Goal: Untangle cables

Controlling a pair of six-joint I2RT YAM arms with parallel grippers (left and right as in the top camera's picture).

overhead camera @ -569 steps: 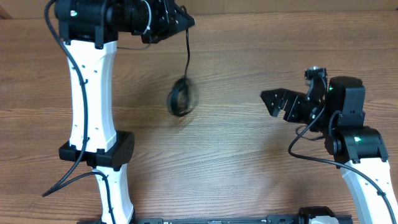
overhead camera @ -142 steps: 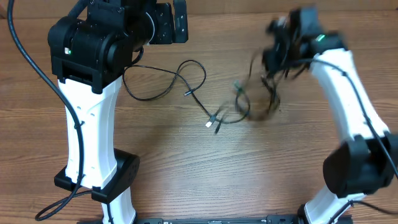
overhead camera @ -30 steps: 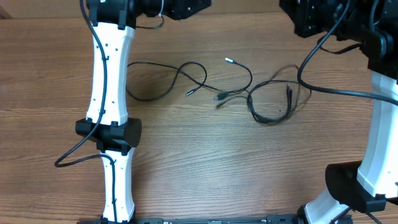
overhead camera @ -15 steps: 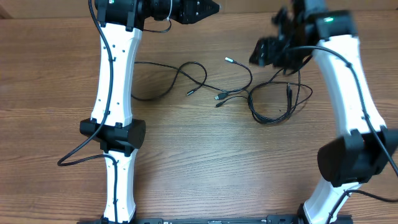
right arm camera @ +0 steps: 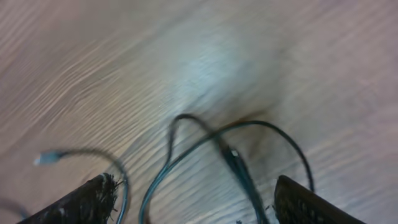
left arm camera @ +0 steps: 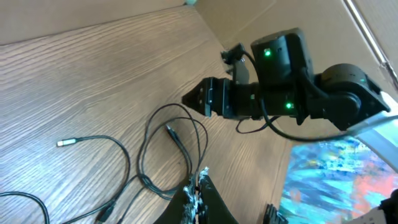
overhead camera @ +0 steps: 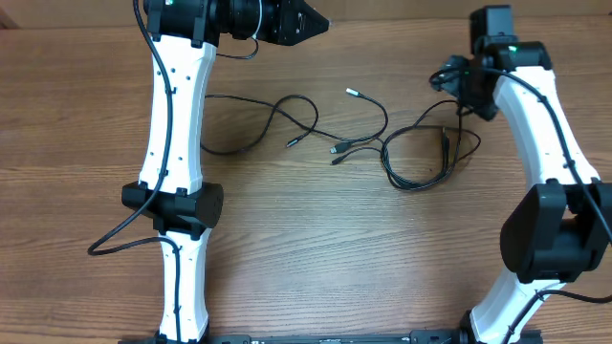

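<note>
The cables [overhead camera: 384, 143] lie unmoved since a moment ago, spread mid-table [overhead camera: 287, 248] but still crossing at the centre, while the right fingers [right arm camera: 87, 200], open and empty, have swung over the right-hand loop and the left fingers [left arm camera: 200, 205] hang closed, so untangling looks unfinished.

Cables [overhead camera: 382, 119], on table [overhead camera: 306, 268]: spread across the far half. One strand left of centre, one central, one looped toward the right edge, just before the right gripper [overhead camera: 448, 78].
</note>
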